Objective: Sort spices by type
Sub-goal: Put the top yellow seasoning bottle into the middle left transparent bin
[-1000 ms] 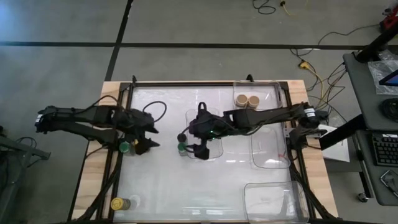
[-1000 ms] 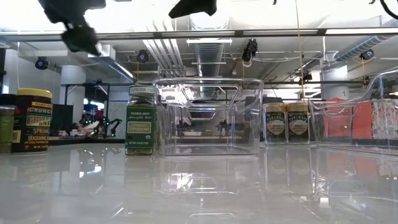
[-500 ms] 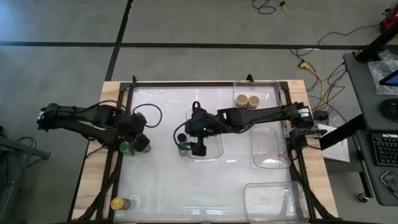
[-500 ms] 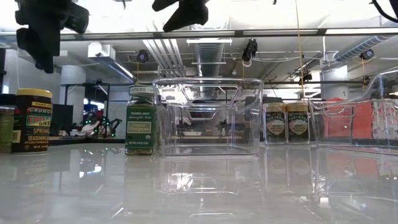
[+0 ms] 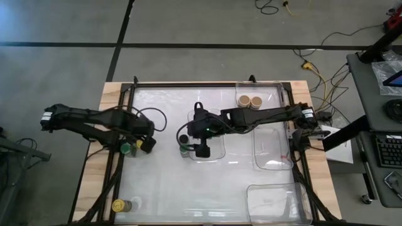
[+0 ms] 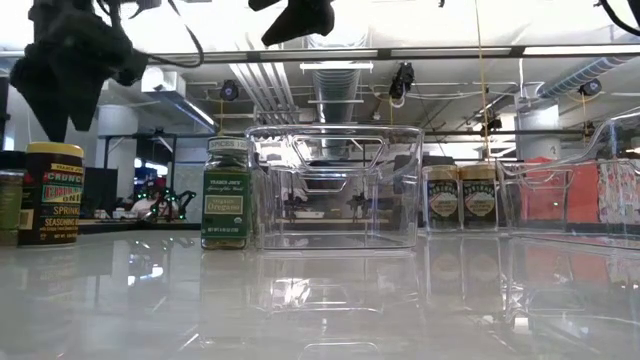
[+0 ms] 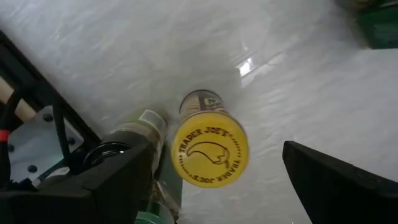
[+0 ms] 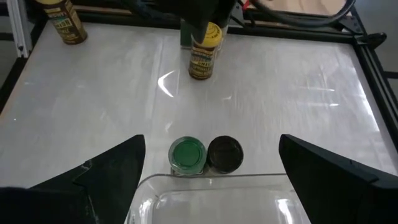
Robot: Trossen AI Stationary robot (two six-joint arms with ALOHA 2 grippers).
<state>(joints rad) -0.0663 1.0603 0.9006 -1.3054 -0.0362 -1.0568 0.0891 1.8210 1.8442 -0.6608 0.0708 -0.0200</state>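
The left gripper (image 7: 214, 180) hangs spread wide over a yellow-lid jar (image 7: 209, 147) near the table's left edge — lined up to grab it, I think; the right gripper (image 8: 208, 180) waits wide open, holding nothing, over the green-lid jar (image 8: 187, 154) and black-lid jar (image 8: 224, 154) beside a clear tray (image 8: 217, 199).

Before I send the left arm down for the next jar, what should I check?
1. Left gripper open: ok, its fingers are spread on either side of the yellow-lid jar.
2. Yellow-lid jar upright: ok, its lid faces the wrist camera.
3. Room for the fingers: not ok, a neighbouring jar stands close beside it, next to one finger.
4. Right gripper out of the way: ok, it is open and hangs over the green-lid jar and black-lid jar, well apart from the left arm.
5. Which tray takes the yellow lids: cannot tell.
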